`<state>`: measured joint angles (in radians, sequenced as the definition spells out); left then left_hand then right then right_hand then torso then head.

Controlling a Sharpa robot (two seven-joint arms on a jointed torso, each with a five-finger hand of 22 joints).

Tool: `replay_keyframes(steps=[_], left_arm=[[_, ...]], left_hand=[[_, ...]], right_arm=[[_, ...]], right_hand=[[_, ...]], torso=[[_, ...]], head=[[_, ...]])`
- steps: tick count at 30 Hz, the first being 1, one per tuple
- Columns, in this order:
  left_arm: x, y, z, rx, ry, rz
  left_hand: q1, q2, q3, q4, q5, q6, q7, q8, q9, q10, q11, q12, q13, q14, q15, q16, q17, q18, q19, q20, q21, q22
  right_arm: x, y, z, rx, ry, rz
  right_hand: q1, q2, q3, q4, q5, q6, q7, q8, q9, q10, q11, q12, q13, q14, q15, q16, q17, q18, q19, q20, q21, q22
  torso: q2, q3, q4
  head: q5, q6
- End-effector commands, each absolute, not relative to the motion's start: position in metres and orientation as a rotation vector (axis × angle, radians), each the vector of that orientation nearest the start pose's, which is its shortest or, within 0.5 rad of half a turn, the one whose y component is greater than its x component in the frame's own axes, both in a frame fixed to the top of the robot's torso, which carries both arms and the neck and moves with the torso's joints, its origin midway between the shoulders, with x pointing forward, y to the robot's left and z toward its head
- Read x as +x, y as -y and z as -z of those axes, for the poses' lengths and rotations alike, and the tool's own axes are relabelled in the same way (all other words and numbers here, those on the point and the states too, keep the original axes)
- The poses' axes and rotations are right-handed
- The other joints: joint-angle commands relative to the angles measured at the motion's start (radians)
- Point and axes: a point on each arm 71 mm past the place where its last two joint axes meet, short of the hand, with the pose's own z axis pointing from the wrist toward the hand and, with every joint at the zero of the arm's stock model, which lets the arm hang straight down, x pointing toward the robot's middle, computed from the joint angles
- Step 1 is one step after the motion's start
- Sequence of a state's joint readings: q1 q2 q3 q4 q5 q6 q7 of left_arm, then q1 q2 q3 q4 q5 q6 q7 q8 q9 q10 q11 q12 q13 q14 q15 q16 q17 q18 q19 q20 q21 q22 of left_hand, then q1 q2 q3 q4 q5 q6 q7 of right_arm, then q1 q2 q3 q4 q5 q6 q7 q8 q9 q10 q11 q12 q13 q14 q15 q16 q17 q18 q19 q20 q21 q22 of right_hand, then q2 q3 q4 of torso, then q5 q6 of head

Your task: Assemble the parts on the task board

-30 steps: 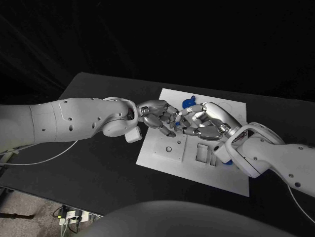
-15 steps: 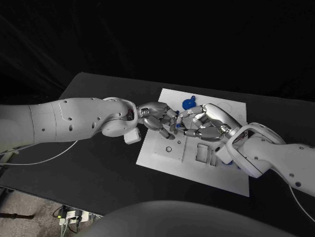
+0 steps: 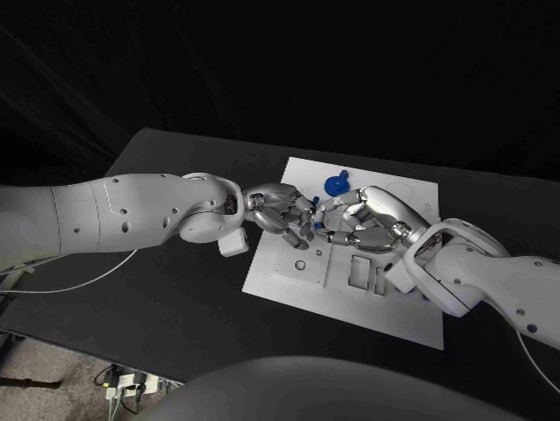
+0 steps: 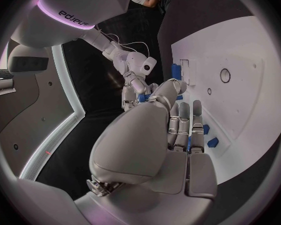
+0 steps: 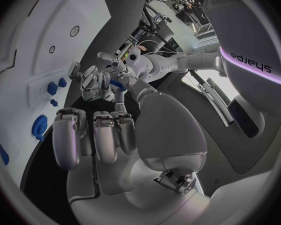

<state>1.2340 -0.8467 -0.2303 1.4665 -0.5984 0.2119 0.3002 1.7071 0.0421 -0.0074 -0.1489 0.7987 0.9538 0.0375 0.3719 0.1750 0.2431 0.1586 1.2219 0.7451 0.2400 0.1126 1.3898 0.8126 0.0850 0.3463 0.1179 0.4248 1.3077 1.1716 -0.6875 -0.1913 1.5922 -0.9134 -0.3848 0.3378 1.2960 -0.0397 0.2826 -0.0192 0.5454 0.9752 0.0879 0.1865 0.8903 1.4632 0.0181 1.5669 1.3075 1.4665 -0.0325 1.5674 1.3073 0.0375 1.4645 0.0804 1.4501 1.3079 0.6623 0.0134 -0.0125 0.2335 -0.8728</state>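
While the two silver many-fingered hands are meeting fingertip to fingertip above the white rectangular task board (image 3: 343, 303), a small blue part (image 3: 314, 203) is sitting right at the point where they meet. The left hand (image 3: 277, 213) is reaching in over the board's near-left portion with its fingers curled inward and bunched together; in the right wrist view a thin blue piece (image 5: 117, 85) is showing between its fingertips, but it is not pinching that piece. The right hand (image 3: 362, 221) is hovering over the middle of the board with its fingers bent down toward the same spot, and it is gripping the blue piece. A round blue part (image 3: 336, 185) is lying on the board beyond both hands, toward the board's far edge. More small blue parts (image 5: 53, 88) are resting on the board beside the right hand. The board is lying flat on the black table (image 3: 166, 289).
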Motion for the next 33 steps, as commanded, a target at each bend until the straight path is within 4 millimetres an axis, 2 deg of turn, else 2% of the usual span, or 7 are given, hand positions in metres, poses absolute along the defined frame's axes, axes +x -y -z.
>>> replay_keyframes(steps=[1,11,20,33], left_arm=[[0.4473,-0.1971,0.2432,-0.337,-2.18,1.541],[0.4485,-0.1998,0.2441,-0.345,-2.183,1.524],[0.4494,-0.202,0.2442,-0.347,-2.177,1.518],[0.4497,-0.2036,0.2448,-0.351,-2.18,1.505]], left_hand=[[-0.025,0.002,0.012,-0.022,0.003,-0.015,0.002,0.016,0.005,0.003,-0.003,-0.006,-0.003,-0.004,0.003,-0.003,-0.002,-0.014,-0.012,0.0,0.016,0.028],[-0.039,0.006,0.026,-0.038,0.002,-0.022,0.003,0.029,0.01,0.005,-0.002,-0.009,-0.006,-0.003,0.004,-0.003,-0.003,-0.014,-0.015,0.001,0.027,0.029],[-0.059,0.011,0.046,-0.066,0.005,-0.018,0.004,0.06,0.023,0.019,-0.002,-0.011,-0.012,0.006,0.004,-0.001,-0.005,-0.013,-0.019,0.001,0.051,0.029],[-0.074,0.013,0.056,-0.083,0.005,-0.021,0.005,0.079,0.03,0.024,-0.002,-0.013,-0.015,0.009,0.003,-0.001,-0.007,-0.013,-0.023,0.001,0.067,0.029]], right_arm=[[0.4227,0.0982,0.2269,0.009,-1.716,-1.405],[0.423,0.1003,0.2274,0.012,-1.717,-1.4],[0.4238,0.1023,0.2282,0.016,-1.72,-1.392],[0.4255,0.1065,0.2294,0.024,-1.725,-1.377]], right_hand=[[0.008,0.001,0.004,0.003,0.005,0.006,-0.001,0.007,0.002,0.108,0.006,0.004,0.263,0.104,0.009,0.003,0.263,-0.001,0.001,0.005,-0.006,0.215],[0.01,0.001,0.005,0.002,0.006,0.006,0.0,0.007,0.003,0.108,0.006,0.004,0.263,0.104,0.009,0.003,0.263,-0.001,0.0,0.006,-0.008,0.214],[0.011,0.002,0.005,0.002,0.006,0.005,0.0,0.007,0.005,0.108,0.007,0.004,0.263,0.104,0.01,0.003,0.263,0.0,-0.002,0.006,-0.01,0.214],[0.013,0.002,0.005,0.002,0.007,0.005,0.001,0.008,0.006,0.108,0.007,0.004,0.263,0.104,0.01,0.003,0.263,0.001,-0.005,0.006,-0.013,0.213]], torso=[[0.0,0.0001,-0.0001],[0.0,-0.0001,0.0003],[0.0,-0.0001,-0.0002],[0.0,-0.0002,0.0002]], head=[[0.001,0.0],[0.004,0.0],[0.007,0.0],[0.01,0.0]])
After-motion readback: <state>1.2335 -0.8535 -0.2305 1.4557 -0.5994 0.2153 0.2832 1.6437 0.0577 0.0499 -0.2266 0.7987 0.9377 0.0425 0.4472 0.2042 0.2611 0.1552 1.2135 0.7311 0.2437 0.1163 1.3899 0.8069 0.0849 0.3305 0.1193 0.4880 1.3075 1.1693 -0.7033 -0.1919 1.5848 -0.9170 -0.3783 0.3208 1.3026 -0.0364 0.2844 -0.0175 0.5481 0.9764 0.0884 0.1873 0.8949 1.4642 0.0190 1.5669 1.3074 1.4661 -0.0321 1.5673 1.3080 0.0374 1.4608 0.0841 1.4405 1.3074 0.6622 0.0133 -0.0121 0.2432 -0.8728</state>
